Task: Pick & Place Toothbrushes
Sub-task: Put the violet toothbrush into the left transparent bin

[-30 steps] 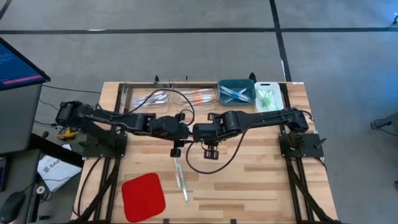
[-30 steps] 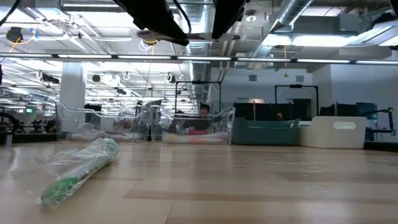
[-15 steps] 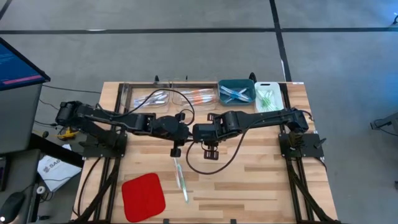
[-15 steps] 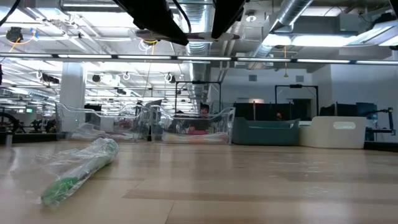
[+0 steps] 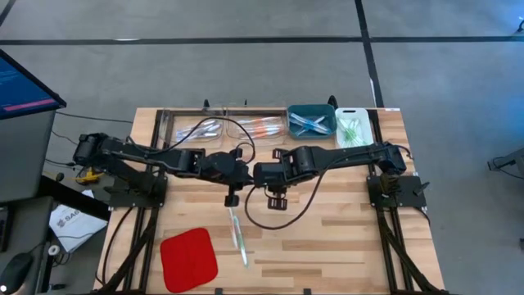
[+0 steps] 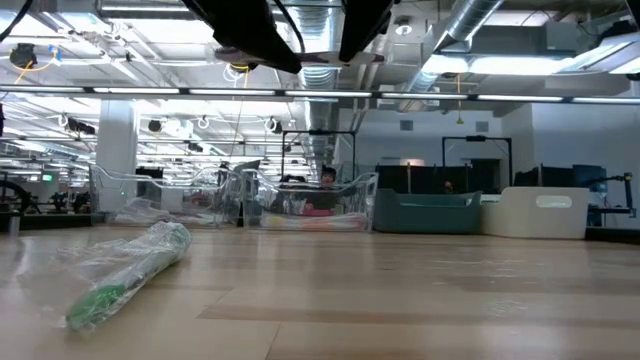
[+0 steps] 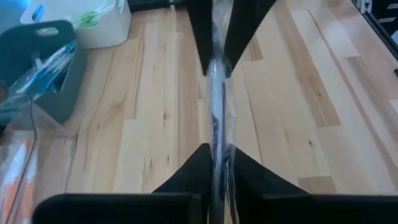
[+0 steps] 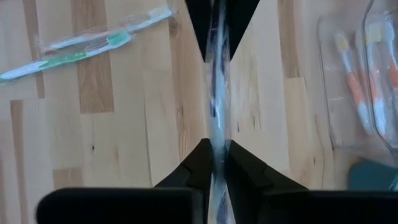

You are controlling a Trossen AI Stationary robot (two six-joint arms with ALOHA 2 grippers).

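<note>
A toothbrush in a clear wrapper (image 7: 216, 112) (image 8: 217, 99) is held above the middle of the table between my two grippers. In the high view my left gripper (image 5: 243, 174) and my right gripper (image 5: 260, 174) meet tip to tip, and they hide the toothbrush there. Each wrist view shows its own gripper, left (image 7: 216, 163) and right (image 8: 216, 155), shut on the wrapper, with the other arm's fingers on it farther along. A second wrapped toothbrush with green accents (image 5: 237, 238) (image 8: 81, 45) (image 6: 125, 265) lies flat on the table nearer the front edge. My left gripper pinches the wrapped toothbrush (image 7: 215, 144) between its two fingers, coming from the table's left and slanting down. The toothbrush runs on from the fingertips, in line with the fingers, to the other gripper, clear of the table. My right gripper pinches the same wrapped toothbrush (image 8: 216, 138) between its two fingers, coming from the table's right and pointing steeply down. The toothbrush runs on from its fingertips, in line with the fingers, to my left gripper's fingers (image 8: 200, 37), clear of the wood below.
Along the far edge stand two clear bins (image 5: 196, 129) (image 5: 258, 127), a teal bin (image 5: 311, 121) and a white bin (image 5: 352, 127), each with wrapped toothbrushes. A flat red pad (image 5: 188, 258) lies at the front left. Bare wood shows at the front right.
</note>
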